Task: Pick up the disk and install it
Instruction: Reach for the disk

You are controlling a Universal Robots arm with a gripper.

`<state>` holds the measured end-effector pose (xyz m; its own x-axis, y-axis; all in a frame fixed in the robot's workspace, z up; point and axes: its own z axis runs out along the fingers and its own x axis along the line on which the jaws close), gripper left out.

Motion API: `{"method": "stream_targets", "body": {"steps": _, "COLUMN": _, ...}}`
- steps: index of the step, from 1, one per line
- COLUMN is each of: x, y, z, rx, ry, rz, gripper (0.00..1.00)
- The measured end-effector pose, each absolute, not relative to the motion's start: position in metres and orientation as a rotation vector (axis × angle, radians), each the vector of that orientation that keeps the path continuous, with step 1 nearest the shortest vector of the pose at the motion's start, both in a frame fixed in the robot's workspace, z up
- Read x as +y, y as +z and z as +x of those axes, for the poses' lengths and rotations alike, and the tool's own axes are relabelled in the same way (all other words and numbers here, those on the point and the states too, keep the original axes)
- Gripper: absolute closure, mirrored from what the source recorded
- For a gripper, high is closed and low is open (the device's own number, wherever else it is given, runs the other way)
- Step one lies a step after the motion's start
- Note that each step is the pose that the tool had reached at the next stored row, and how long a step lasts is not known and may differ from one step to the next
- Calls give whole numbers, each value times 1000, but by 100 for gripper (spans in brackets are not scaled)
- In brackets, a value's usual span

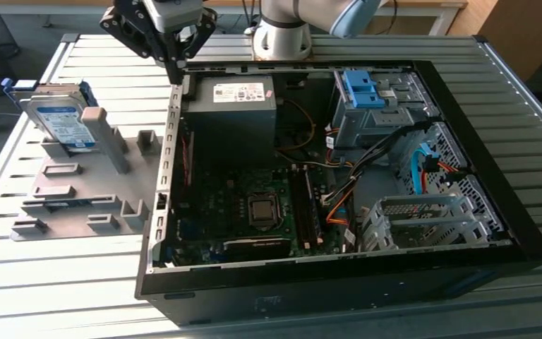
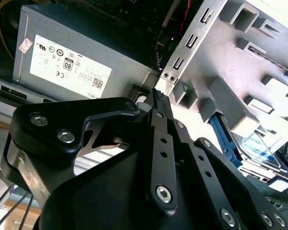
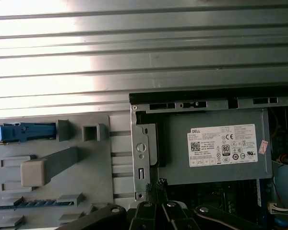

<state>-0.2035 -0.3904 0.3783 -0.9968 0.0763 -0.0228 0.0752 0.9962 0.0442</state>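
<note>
Claw [image 1: 173, 74], tips seemingly together and empty, over the case wall [image 1: 169, 141], apart from the disk [image 1: 62, 126].

Black gripper [image 1: 174, 70] here, chunky linkage plates [image 2: 77, 124] pinned with silver screws [image 2: 163, 193]; behind it the arm [image 1: 281, 32], silvery-grey, with what looks like a pale blue joint cap [image 1: 354, 15].

Open computer case [image 1: 346, 289] on slatted table [image 1: 64, 296]

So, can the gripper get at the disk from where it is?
Probably yes: the disk stands on edge in the grey rack with its top edge bare, and the gripper hangs over the case wall beside it with nothing between. The jaws look shut.
</note>
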Motion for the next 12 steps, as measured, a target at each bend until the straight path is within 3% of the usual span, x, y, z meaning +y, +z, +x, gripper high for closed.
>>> {"method": "stream_targets", "body": {"steps": 12, "x": -387, "y": 378, "z": -207, "rx": 3114, "ry": 68, "rz": 118, "gripper": 89}}
